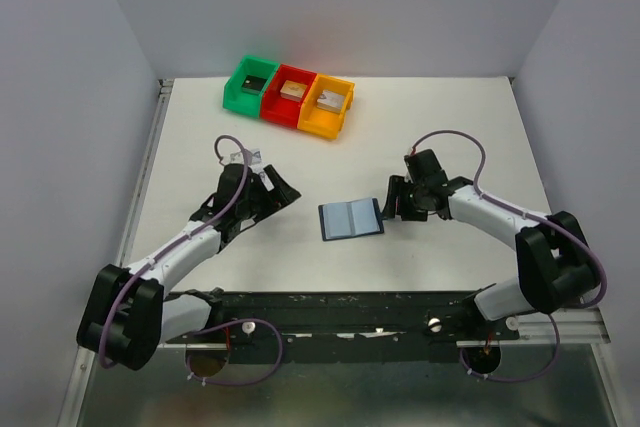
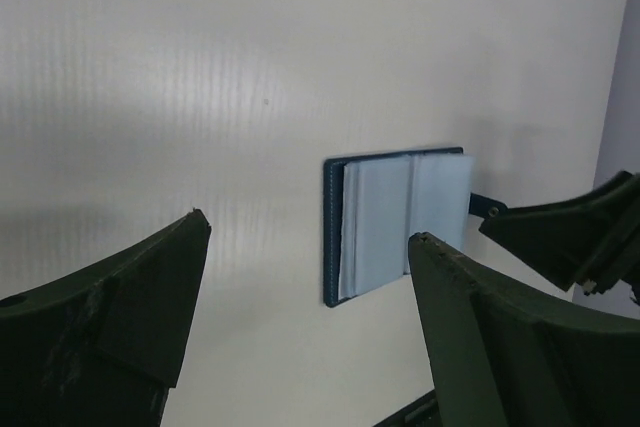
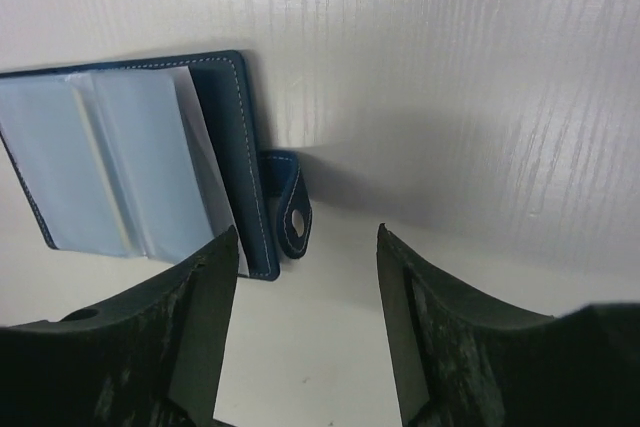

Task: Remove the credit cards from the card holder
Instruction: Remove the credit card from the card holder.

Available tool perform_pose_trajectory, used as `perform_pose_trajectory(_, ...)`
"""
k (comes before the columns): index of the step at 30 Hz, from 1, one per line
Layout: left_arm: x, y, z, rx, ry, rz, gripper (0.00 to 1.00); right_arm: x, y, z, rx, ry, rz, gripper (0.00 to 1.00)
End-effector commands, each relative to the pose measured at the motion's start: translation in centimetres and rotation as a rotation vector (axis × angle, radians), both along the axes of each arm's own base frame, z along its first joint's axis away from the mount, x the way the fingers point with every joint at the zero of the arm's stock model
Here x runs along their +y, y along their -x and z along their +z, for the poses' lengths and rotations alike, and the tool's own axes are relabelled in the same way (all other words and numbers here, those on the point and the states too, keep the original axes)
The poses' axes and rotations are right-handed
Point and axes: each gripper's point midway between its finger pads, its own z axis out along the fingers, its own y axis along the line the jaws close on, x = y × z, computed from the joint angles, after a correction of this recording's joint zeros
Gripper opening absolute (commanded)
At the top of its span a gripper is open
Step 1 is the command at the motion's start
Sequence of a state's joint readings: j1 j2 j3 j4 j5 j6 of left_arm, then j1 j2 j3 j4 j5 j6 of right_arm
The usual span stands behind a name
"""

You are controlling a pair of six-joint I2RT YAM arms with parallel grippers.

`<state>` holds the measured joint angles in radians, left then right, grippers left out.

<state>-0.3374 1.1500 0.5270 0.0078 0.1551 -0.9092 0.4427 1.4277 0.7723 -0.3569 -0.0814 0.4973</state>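
The dark navy card holder lies open and flat on the white table between the two arms, its greyish pockets facing up. No credit cards show in its pockets. My left gripper hovers to its left, open and empty; in the left wrist view the card holder lies beyond the wide gap of the left gripper. My right gripper is at the holder's right edge. In the right wrist view the right gripper is open, and the strap tab lies just ahead of the gap, untouched.
Three plastic bins stand in a row at the back of the table: green, red and orange, each with a small block or dark item inside. Grey walls close in the table on the left, right and rear.
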Motion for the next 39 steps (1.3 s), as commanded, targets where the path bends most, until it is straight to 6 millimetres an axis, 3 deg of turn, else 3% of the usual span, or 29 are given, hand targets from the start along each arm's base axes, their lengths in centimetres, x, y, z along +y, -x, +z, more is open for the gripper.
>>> perform_pose_trajectory(1, -4.3, 0.8, 1.2, -0.052, 0.034, -0.17, 0.93, -0.3, -1.2, -0.4, 0.019, 0.036, -0.023, 0.62)
perform_pose_trajectory(4, -5.4, 1.1, 0.9, -0.036, 0.005, -0.216, 0.91, -0.1, -1.5, -0.6, 0.022, 0.043, -0.016, 0.55)
perform_pose_trajectory(11, -7.5, 1.6, 0.8, -0.045, -0.013, -0.315, 0.9, 0.0, -1.4, -1.9, 0.053, 0.051, -0.003, 0.27)
perform_pose_trajectory(13, -8.1, 1.6, 0.9, -0.055, -0.012, -0.339, 0.9, 0.1, -1.2, -2.1, 0.058, 0.044, 0.004, 0.17)
perform_pose_trajectory(15, -8.8, 1.8, 0.8, -0.058, -0.004, -0.374, 0.9, 0.3, -0.8, -2.0, 0.059, 0.023, 0.01, 0.0)
perform_pose_trajectory(25, -11.3, 2.2, -1.0, -0.024, -0.059, -0.463, 0.9, 0.9, 1.6, -2.2, 0.091, -0.052, 0.04, 0.0)
perform_pose_trajectory(39, -13.1, 2.2, -3.0, 0.024, -0.094, -0.528, 0.86, 1.0, 1.4, -2.3, 0.091, -0.049, 0.054, 0.0)
